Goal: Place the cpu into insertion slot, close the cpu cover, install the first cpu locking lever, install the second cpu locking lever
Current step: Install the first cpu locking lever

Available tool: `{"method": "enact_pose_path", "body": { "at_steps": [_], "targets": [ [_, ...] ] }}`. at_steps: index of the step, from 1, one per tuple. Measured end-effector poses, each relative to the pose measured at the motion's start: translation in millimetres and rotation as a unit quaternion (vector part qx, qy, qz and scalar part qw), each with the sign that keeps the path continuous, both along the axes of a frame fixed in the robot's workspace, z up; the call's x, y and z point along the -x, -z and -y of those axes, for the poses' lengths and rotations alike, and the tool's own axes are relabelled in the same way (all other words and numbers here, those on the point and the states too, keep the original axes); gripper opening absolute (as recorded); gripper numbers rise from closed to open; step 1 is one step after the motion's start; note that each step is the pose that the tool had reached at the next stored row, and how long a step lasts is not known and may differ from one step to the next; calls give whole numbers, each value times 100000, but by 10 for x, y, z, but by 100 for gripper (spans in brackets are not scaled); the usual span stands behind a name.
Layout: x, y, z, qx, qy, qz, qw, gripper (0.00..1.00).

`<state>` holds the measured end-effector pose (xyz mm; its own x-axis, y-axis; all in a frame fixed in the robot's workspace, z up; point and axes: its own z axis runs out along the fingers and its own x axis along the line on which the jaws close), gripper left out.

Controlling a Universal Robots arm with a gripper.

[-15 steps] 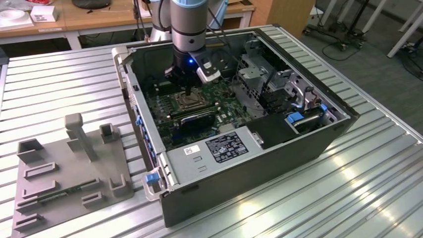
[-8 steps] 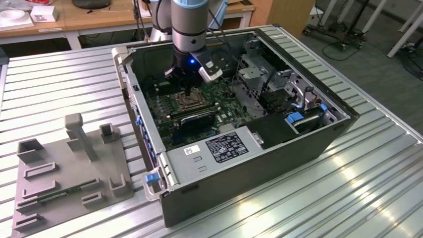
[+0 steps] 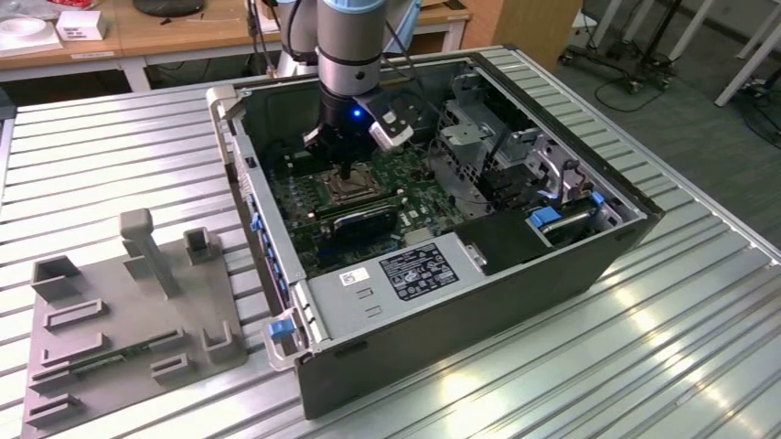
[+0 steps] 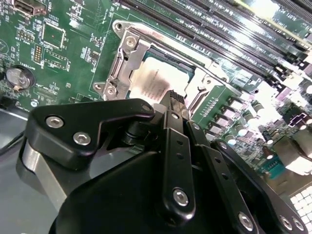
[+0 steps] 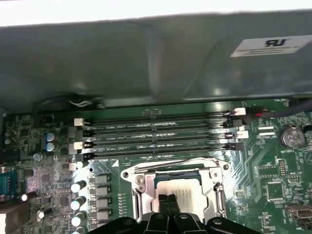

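Fingertips of the tool (image 5: 168, 204) are pressed together, holding nothing, right over the cpu (image 4: 155, 84), which sits in its socket with the cpu cover (image 4: 127, 58) lying flat around it. Memory slots (image 5: 156, 134) run beside the socket on the green board (image 4: 63, 44). That open computer case (image 3: 513, 274) rests near the middle of the ribbed metal worktop (image 3: 683, 366).

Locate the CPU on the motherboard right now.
The flat silvery-tan square cpu sits in the socket under the silver metal cpu cover, beside the black memory slots, directly beneath the gripper in both wrist views.
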<state>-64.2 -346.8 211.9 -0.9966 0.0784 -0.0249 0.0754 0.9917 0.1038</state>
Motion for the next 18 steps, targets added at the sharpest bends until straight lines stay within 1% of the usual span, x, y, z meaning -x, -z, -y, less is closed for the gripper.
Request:
{"method": "enact_pose_path", "body": {
  "at_steps": [2, 3, 4, 5, 9, 10, 15, 18],
  "targets": [
    [0, 0, 0, 4, -403, 14, 99999, 11],
    [-1, 1, 0, 5, -726, 75, 99997, 11],
    [-1, 2, -1, -2, -1109, 199, 99994, 11],
    [-1, 5, -1, -9, -1576, 421, 99987, 11],
    [-1, 12, 0, 12, -3539, 1654, 99924, 11],
    [-1, 12, -1, 3, -3849, 1749, 99911, 11],
    [0, 12, 0, 109, -4675, 1743, 99875, 11],
    [-1, 12, 0, 181, -4768, 1741, 99871, 11]
  ]
}}
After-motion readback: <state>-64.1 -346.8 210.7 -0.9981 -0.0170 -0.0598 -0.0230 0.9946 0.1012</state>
